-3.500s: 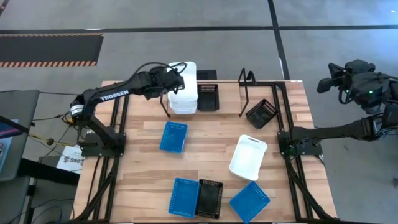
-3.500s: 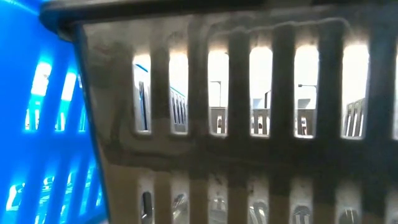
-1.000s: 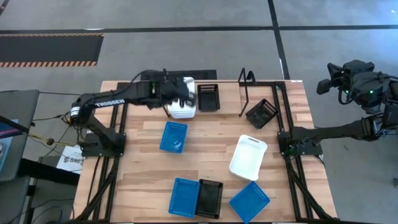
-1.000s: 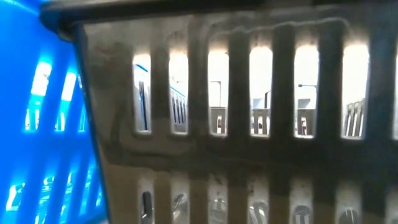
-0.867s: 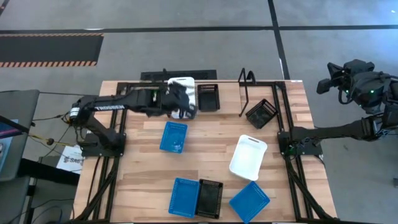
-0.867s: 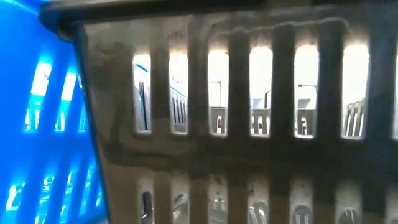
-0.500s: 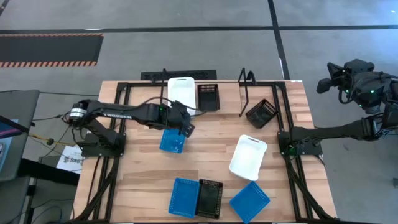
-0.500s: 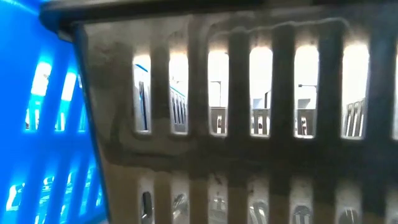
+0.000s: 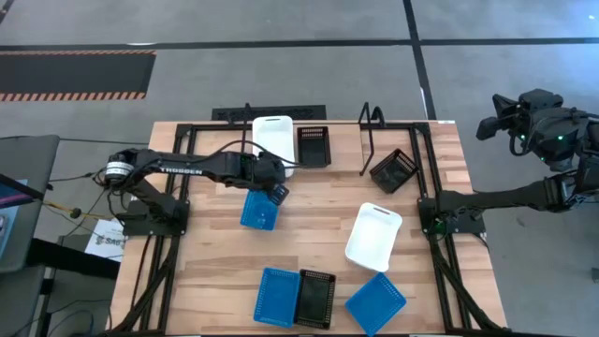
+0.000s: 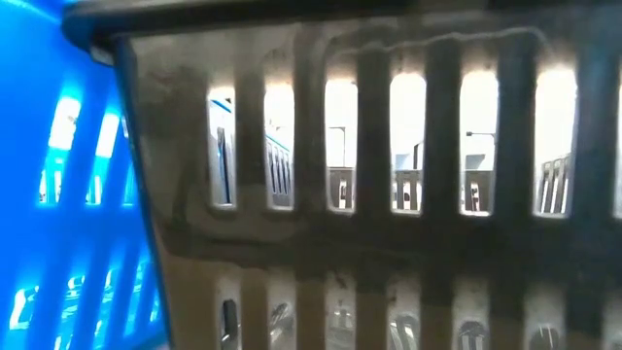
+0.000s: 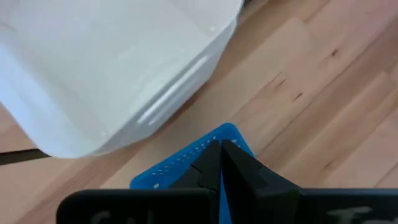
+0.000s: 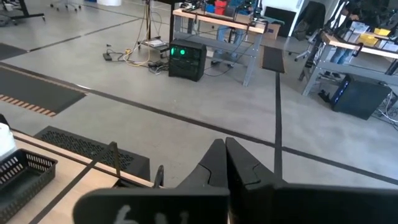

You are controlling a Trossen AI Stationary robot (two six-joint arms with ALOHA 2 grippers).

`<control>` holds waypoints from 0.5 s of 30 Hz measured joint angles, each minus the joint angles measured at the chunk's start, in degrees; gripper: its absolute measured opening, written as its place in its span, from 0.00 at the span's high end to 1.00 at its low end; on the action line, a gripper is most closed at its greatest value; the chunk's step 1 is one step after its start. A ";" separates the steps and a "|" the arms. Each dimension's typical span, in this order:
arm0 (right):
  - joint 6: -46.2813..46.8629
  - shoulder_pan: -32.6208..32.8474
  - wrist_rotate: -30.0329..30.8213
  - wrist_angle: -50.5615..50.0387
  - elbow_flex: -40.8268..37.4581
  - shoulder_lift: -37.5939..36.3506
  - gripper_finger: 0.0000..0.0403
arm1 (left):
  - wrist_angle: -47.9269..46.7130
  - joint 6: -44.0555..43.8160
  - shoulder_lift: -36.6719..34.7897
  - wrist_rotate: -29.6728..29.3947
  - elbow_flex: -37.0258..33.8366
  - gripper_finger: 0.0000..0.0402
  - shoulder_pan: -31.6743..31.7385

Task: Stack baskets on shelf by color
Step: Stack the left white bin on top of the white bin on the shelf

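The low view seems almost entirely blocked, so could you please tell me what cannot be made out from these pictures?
- Low view: a black basket and a blue basket fill the lens; the table and both arms are hidden.
- High view: the left gripper covers one end of the blue basket; contact is unclear.
- Left wrist view: the white basket is cut off by the edges.
- High view: part of the right arm is out of frame.

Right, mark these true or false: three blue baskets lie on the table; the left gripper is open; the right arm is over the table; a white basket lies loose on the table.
1. Three blue baskets lie on the table. True: one under the left gripper, two at the near edge.
2. The left gripper is open. False: it is shut.
3. The right arm is over the table. False: it waits off to the side.
4. A white basket lies loose on the table. True.
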 joint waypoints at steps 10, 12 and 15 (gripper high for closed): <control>0.44 0.00 0.03 0.02 0.00 0.00 1.00 | -0.27 5.16 0.00 -3.04 -0.11 1.00 3.14; 0.44 0.00 0.03 0.00 0.00 0.00 1.00 | -0.26 6.33 0.00 -3.66 -0.11 1.00 3.87; 0.46 0.00 0.05 0.00 0.00 0.00 1.00 | -0.26 7.72 0.00 -3.94 -0.11 1.00 5.12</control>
